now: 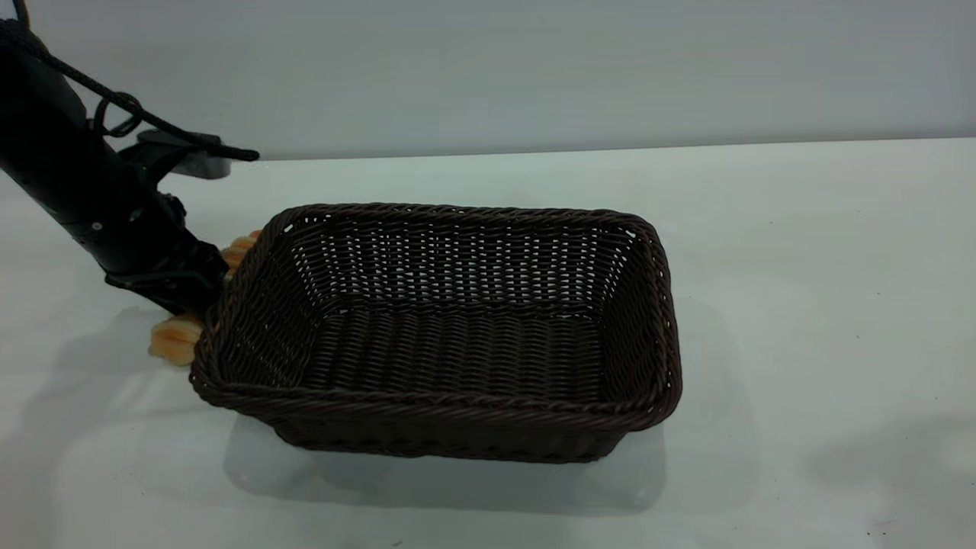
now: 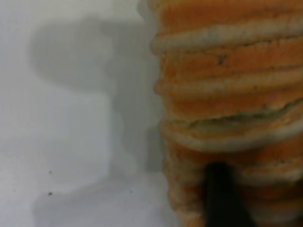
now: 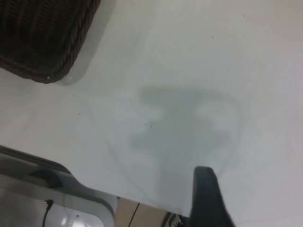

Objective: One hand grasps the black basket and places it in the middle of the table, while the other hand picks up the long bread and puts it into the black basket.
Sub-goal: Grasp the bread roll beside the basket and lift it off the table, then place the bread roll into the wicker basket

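Note:
The black basket [image 1: 457, 381] stands upright and empty in the middle of the table [image 1: 801, 267]. The long bread [image 1: 175, 341] lies on the table right against the basket's left side, with its ends sticking out from under my left gripper [image 1: 189, 296]. In the left wrist view the bread [image 2: 227, 94] fills the right half of the frame close up, with the left gripper [image 2: 222, 201] right over it. My right gripper [image 3: 210, 201] hangs over bare table off the basket's corner [image 3: 45, 42] and holds nothing. It is out of the exterior view.
The table's near edge and part of the rig's grey base [image 3: 57, 198] show in the right wrist view. Bare white tabletop lies to the right of the basket and in front of it.

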